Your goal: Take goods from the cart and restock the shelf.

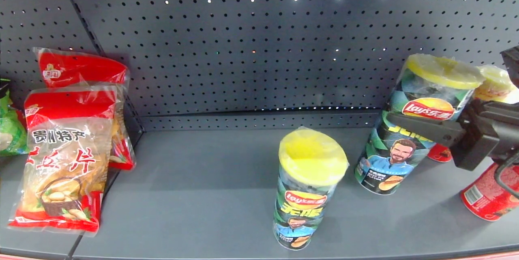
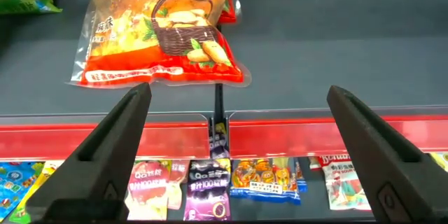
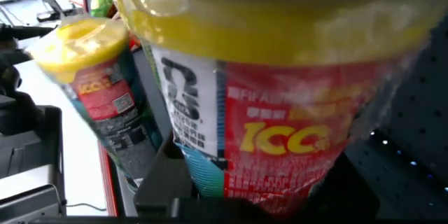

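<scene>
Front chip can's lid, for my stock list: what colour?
Yellow lid, clearest in the head view.

Bags (image 1: 65, 158) at left of shelf (image 1: 194, 195), one behind another; front can (image 1: 304, 195) upright at centre; tilted can (image 1: 405, 138) behind and right of it; further cans (image 1: 482, 199) at far right; pegboard (image 1: 259, 49) behind all.

The head camera looks forward and down onto the shelf (image 1: 211, 195), close in. The left wrist camera faces the shelf front, sharing the bag (image 2: 164, 28); the right sits against a can (image 3: 280, 133).
</scene>
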